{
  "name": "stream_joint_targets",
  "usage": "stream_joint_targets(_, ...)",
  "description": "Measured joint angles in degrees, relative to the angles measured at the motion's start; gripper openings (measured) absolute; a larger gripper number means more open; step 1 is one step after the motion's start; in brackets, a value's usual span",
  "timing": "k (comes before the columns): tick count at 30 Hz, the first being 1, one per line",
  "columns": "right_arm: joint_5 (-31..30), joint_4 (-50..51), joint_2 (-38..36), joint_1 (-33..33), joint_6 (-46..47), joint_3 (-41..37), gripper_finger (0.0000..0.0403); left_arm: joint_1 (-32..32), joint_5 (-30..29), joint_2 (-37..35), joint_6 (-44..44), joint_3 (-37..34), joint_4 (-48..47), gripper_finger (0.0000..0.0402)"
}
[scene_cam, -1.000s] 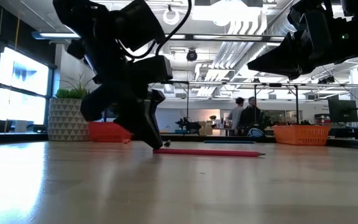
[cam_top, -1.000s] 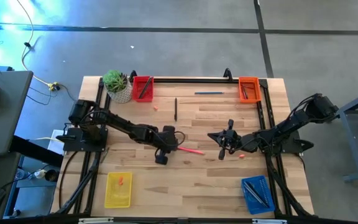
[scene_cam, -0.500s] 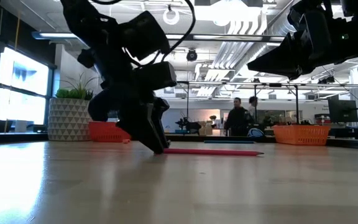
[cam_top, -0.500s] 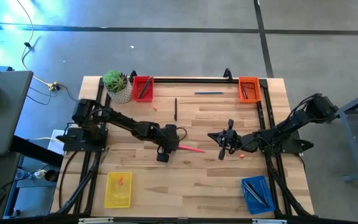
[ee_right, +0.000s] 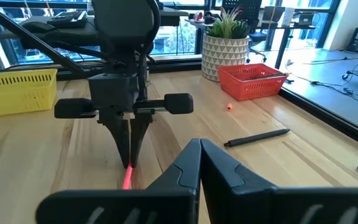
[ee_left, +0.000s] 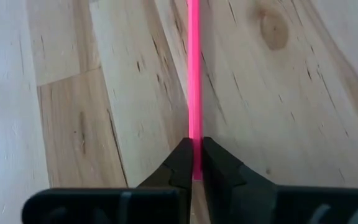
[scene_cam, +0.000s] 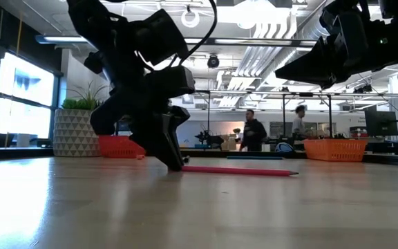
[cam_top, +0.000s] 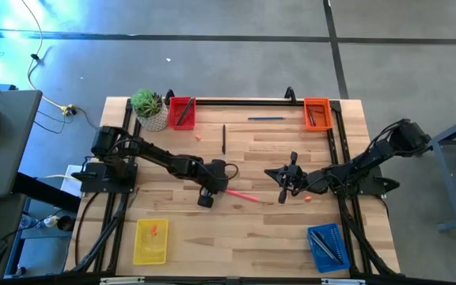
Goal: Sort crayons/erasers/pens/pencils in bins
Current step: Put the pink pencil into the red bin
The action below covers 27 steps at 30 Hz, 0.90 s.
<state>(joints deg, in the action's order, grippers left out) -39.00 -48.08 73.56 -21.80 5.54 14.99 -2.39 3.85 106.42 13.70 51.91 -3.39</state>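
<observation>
No readable text anywhere — no labels, brands or numbers.

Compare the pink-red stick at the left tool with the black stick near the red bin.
The pink-red stick is bright and lies slantwise mid-table; the black stick is dark and runs front to back. The left tool is shut on the pink-red stick's end; the black stick lies free. Both are long, thin and outside the bins.

Pink-red stick (cam_top: 245,194), red (cam_top: 182,112) and orange (cam_top: 317,113) bins
</observation>
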Motion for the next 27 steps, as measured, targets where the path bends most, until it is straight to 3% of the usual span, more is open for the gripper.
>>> stream_joint_targets(17,0.2,4.0,0.0,0.0,3.5,0.0,0.0,0.6,0.8,-0.5,-1.7,-0.1,1.6,0.0)
stream_joint_targets(27,0.2,3.9,0.0,0.0,3.5,0.0,0.0,4.1,1.0,-0.6,-3.5,-0.1,1.4,0.0009)
